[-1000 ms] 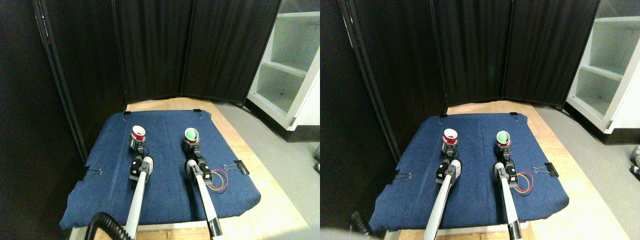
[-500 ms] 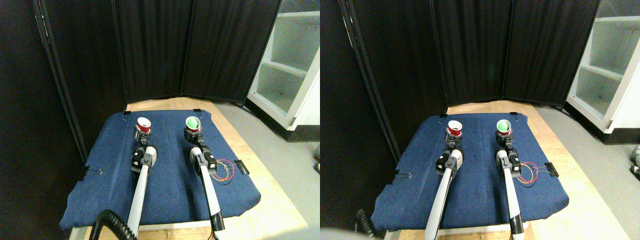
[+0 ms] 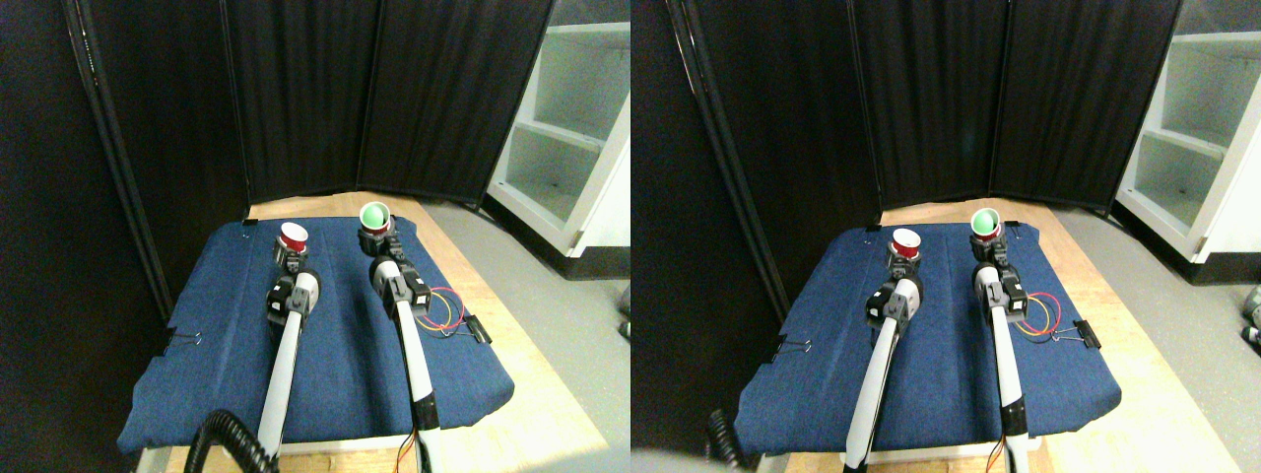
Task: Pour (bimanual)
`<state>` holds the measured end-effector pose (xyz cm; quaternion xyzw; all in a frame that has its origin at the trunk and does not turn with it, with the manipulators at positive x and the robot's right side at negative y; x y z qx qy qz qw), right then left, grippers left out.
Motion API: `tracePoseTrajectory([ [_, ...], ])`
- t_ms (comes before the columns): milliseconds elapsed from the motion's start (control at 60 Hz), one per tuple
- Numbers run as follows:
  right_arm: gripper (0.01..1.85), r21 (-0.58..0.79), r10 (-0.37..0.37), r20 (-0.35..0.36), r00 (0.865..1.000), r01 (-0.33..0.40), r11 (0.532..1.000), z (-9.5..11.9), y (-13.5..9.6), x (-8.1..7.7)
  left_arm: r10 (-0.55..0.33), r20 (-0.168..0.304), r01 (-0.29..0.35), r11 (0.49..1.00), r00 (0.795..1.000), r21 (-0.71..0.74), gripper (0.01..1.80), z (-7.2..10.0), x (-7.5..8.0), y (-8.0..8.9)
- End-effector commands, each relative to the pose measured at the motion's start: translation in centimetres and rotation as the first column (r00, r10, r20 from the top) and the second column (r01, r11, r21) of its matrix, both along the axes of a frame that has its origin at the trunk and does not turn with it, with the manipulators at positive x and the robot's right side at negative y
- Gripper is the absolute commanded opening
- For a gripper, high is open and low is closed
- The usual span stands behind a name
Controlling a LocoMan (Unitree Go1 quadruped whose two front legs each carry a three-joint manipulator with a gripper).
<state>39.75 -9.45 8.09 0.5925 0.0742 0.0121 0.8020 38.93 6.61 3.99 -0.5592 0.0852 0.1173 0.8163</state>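
1. Both grippers carry a cup: the left gripper [image 3: 289,254] is closed around the red cup [image 3: 293,237], and the right gripper [image 3: 379,239] is closed around the green-lined cup [image 3: 373,216]
2. Neither cup seems to rest on the blue cloth [image 3: 197,374]; each sits at the tip of its pale limb, raised over the far half of the cloth, the red one to the left and the green one to the right, near each other but apart
3. Each cup looks roughly upright with its mouth open to the camera; what is inside, if anything, is too small to tell
4. By my reading the step in hand is the carry: cups grasped and raised, no tipping begun
5. Next, the two cups should be brought close, one rim set just above the other's mouth, and the pouring cup tilted slowly while the other is held level
6. Loose coloured wires [image 3: 440,310] lie on the cloth beside the right limb, near a black binder clip [image 3: 476,328]
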Motion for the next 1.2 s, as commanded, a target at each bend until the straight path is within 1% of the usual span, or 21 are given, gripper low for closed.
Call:
tracePoseTrajectory([
  [17,0.02,0.001,0.001,0.031,1.000,-0.001,1.000,1.1,0.6,-0.1,-0.016,0.027,0.017,0.999,0.999,-0.027,0.01,1.3,0.3,-0.5],
  [100,0.01,0.025,0.022,0.035,0.999,-0.023,0.999,1.3,0.8,0.2,-0.040,0.018,0.040,0.999,0.999,-0.016,0.01,1.7,0.5,-0.7],
  [183,0.02,0.025,0.021,0.036,0.999,-0.021,0.999,1.5,1.1,0.3,-0.057,0.012,0.057,0.998,0.998,-0.017,0.01,2.0,0.7,-0.7],
  [250,0.01,-0.013,0.027,0.048,0.998,-0.026,1.000,1.8,1.5,0.3,-0.055,0.007,0.055,0.998,0.998,-0.029,0.01,2.2,0.9,-0.8],
  [317,0.01,-0.013,0.034,0.046,0.998,-0.033,0.999,2.0,1.6,0.3,-0.060,0.003,0.060,0.998,0.998,-0.031,0.01,2.1,1.1,-0.9],
  [367,0.01,-0.054,0.043,0.060,0.997,-0.039,0.998,2.3,1.9,0.5,-0.062,0.003,0.062,0.997,0.998,-0.036,0.01,2.2,1.1,-1.3],
  [483,0.01,-0.033,0.057,0.065,0.996,-0.055,0.998,3.1,2.5,0.4,-0.074,-0.001,0.074,0.996,0.997,-0.041,0.01,2.3,1.4,-1.7],
  [517,0.01,-0.028,0.058,0.066,0.996,-0.056,0.998,3.4,2.6,0.4,-0.082,-0.011,0.082,0.995,0.997,-0.049,0.01,2.3,1.4,-1.8],
  [567,0.01,-0.035,0.060,0.065,0.996,-0.057,0.998,3.8,2.9,0.4,-0.081,-0.012,0.080,0.996,0.997,-0.046,0.01,2.4,1.3,-2.1],
  [633,0.01,-0.061,0.076,0.080,0.994,-0.071,0.996,4.3,3.0,0.5,-0.081,-0.018,0.080,0.996,0.997,-0.044,0.01,2.2,1.3,-2.3],
  [667,0.01,-0.078,0.087,0.086,0.992,-0.081,0.994,4.6,3.0,0.7,-0.067,-0.026,0.065,0.997,0.997,-0.051,0.01,2.0,1.3,-2.4],
  [733,0.01,-0.073,0.077,0.073,0.994,-0.072,0.995,5.2,3.2,0.4,-0.061,-0.027,0.059,0.997,0.998,-0.054,0.01,1.8,1.2,-2.6],
  [817,0.01,-0.078,0.072,0.071,0.995,-0.067,0.995,5.6,3.2,0.5,-0.049,-0.029,0.047,0.997,0.998,-0.059,0.01,1.9,1.2,-2.8],
  [867,0.01,-0.081,0.084,0.083,0.993,-0.077,0.994,5.8,3.1,0.8,-0.068,-0.030,0.066,0.996,0.997,-0.063,0.01,2.1,1.2,-3.1],
  [900,0.01,-0.087,0.081,0.080,0.993,-0.074,0.993,6.0,3.3,0.7,-0.088,-0.034,0.085,0.994,0.996,-0.073,0.01,2.3,1.1,-3.2],
  [950,0.01,-0.112,0.091,0.082,0.993,-0.081,0.990,6.1,3.4,0.6,-0.088,-0.039,0.084,0.992,0.995,-0.090,0.01,2.5,1.0,-3.4],
  [1000,0.01,-0.098,0.091,0.077,0.993,-0.083,0.992,6.1,3.4,0.6,-0.084,-0.043,0.079,0.992,0.996,-0.096,0.01,2.6,0.9,-3.5],
  [1117,0.01,-0.142,0.102,0.069,0.992,-0.091,0.986,6.3,3.7,0.4,-0.102,-0.047,0.098,0.991,0.994,-0.092,0.01,3.1,0.4,-4.0],
  [1200,0.01,-0.163,0.134,0.070,0.988,-0.122,0.979,6.4,3.7,0.7,-0.121,-0.051,0.116,0.988,0.991,-0.102,0.01,3.3,0.2,-4.2],
])
